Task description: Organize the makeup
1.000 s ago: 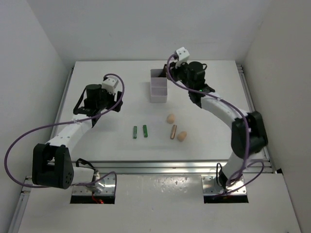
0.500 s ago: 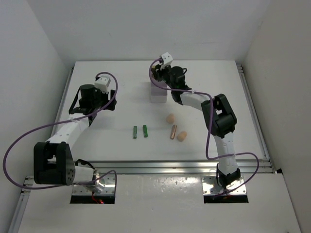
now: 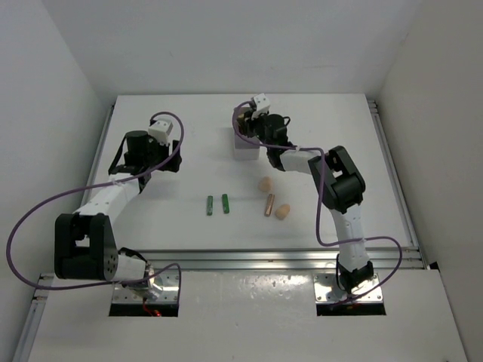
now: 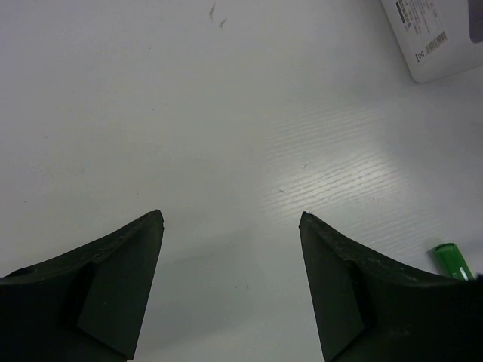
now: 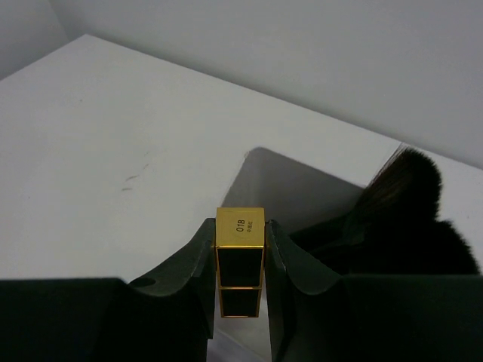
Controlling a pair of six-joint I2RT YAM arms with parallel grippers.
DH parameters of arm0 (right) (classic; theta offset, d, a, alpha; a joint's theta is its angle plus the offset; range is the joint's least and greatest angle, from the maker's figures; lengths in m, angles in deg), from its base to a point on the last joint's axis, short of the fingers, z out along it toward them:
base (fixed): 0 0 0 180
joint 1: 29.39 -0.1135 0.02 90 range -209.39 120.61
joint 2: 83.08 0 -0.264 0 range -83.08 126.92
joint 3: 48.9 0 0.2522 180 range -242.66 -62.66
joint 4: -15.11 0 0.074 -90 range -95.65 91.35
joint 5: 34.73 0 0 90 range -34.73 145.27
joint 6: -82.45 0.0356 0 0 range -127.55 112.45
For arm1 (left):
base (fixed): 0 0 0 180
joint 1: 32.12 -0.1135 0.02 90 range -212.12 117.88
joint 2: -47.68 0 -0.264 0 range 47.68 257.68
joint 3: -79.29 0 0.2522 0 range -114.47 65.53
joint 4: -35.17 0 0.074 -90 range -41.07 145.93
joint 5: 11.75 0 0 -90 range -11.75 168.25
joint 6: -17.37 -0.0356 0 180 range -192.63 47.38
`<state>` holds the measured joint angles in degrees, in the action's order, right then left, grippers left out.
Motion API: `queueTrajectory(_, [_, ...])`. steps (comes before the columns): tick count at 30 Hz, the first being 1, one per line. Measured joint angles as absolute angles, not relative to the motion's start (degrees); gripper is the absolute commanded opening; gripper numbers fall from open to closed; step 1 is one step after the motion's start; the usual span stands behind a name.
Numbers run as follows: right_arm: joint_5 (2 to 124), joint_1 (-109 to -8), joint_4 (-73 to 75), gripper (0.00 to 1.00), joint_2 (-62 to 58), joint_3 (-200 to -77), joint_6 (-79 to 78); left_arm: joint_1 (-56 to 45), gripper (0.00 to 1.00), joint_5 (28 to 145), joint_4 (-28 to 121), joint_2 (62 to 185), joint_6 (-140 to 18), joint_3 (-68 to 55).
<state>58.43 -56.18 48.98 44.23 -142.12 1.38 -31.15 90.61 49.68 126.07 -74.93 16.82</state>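
Black-gold lipstick [image 5: 240,264], rigid, light and slick-cased, best pinched across its flat sides, is clamped between the right gripper [image 5: 239,226] fingers over the white box [image 5: 287,185] beside brushes [image 5: 404,192]; left gripper [image 4: 230,219] gapes empty, well left of the box.

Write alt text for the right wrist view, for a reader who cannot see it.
The right gripper is shut on a black-and-gold lipstick, whose gold end faces the camera. Just behind it stands an open white box, with the dark bristles of a brush at the right and the white table beyond.
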Motion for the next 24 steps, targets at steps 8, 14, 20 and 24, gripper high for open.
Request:
queueTrajectory(8, [57.3,-56.4,50.2,0.38,44.4,-138.5,2.0,-30.2,0.82,91.8,50.7,126.6,-77.1,16.6])
queueTrajectory(14, [56.8,-56.7,52.1,0.62,41.8,-131.7,2.0,-24.2,0.84,93.2,56.1,128.9,-79.9,15.0])
queueTrajectory(20, [56.8,-57.8,52.9,0.68,34.2,-126.4,0.2,-18.1,0.82,93.9,60.6,131.7,-80.6,14.0])
queueTrajectory(24, [55.9,-58.4,53.4,0.70,25.2,-121.5,-1.1,-15.2,0.74,93.9,63.1,134.3,-79.9,12.5])
